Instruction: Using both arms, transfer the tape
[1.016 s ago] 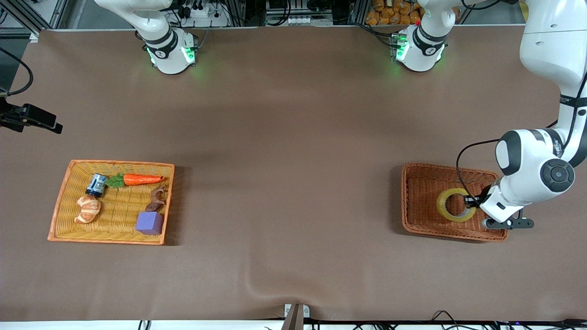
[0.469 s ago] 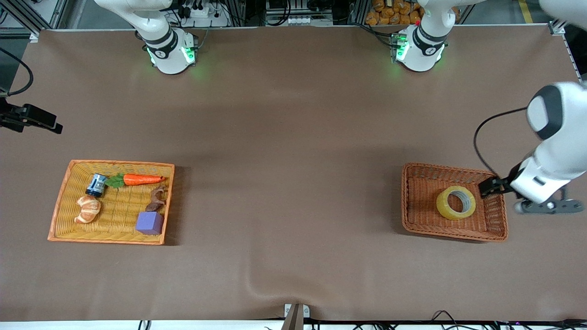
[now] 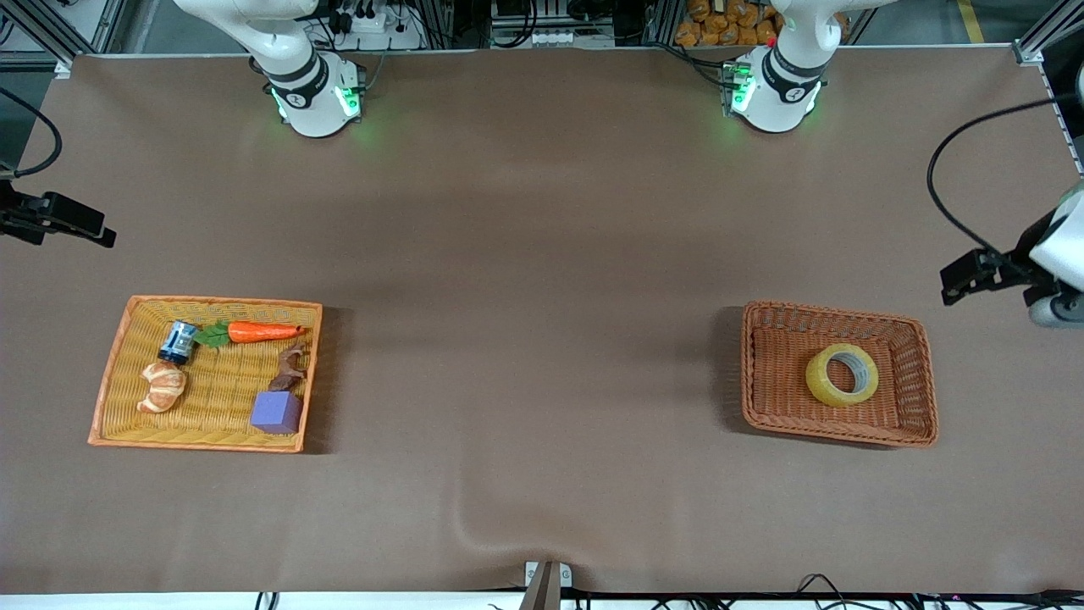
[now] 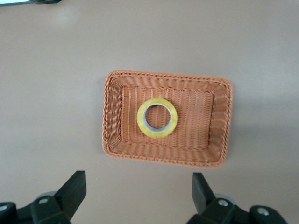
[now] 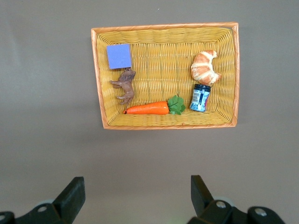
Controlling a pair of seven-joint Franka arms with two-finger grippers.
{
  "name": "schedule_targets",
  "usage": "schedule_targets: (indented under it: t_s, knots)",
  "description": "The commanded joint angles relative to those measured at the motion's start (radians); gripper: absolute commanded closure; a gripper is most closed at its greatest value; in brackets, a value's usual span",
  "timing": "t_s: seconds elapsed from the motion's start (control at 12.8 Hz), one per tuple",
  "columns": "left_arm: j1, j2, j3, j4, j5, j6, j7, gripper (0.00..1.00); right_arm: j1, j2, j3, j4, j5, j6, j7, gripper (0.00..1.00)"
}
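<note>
So the tape (image 3: 842, 375) is lying flat in the brown basket (image 3: 756, 373), hole up, nothing touching it. That basket sits toward the left arm's end of the table (image 3: 542, 254). Looks to me like the drop-off is done, so the step in hand is just getting the left arm out of the way. To do that well: go up and away without dragging the cable (image 3: 948, 203) over the basket rim, and leave the roll where it lies.

The left gripper (image 4: 138, 193) is empty with its fingers (image 4: 74, 189) spread wide, hanging high over the table by the brown basket. The right gripper (image 5: 135, 193) is the same, fingers wide apart with nothing between them, waiting up over the table next to the yellow basket (image 5: 98, 84), which is well away from the brown basket at the right arm's end.

View differences: the front view only catches a black bit of the left wrist at its edge and a bit of the right gripper at the opposite edge, so both finger gaps come from the wrist views. The left wrist view also shows the tape's grey core clearly. The right wrist view gives the cleanest look at the yellow basket's stuff: purple block (image 5: 118, 56), brown animal figure (image 5: 124, 85), carrot (image 5: 147, 108), croissant (image 5: 204, 68), small jar (image 5: 201, 97).
</note>
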Motion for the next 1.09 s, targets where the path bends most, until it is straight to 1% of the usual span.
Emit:
schedule_targets:
  t_s: [0.0, 0.16, 0.31, 0.39, 0.55, 1.02]
  knots:
    - [-0.051, -0.067, 0.012, -0.026, 0.005, -0.049, -0.032, 0.0, 0.013, -0.028, -0.007, -0.027, 0.012, 0.01, 0.011, 0.0]
    - [-0.092, -0.116, 0.063, -0.07, -0.033, -0.06, -0.041, 0.0, 0.015, -0.028, -0.007, -0.027, 0.012, 0.01, 0.011, 0.0]
    - [-0.091, -0.159, 0.077, -0.121, -0.049, -0.068, -0.031, 0.0, 0.013, -0.028, -0.007, -0.027, 0.012, 0.01, 0.01, 0.0]
    - [-0.091, -0.176, 0.078, -0.13, -0.048, -0.069, -0.035, 0.0, 0.013, -0.028, -0.007, -0.027, 0.012, 0.01, 0.011, 0.0]
    - [-0.089, -0.184, 0.077, -0.118, -0.049, -0.112, -0.034, 0.0, 0.015, -0.028, -0.007, -0.027, 0.012, 0.01, 0.011, 0.0]
    - [-0.094, -0.185, 0.077, -0.104, -0.048, -0.124, -0.037, 0.0, 0.017, -0.027, -0.006, -0.027, 0.012, 0.01, 0.01, 0.0]
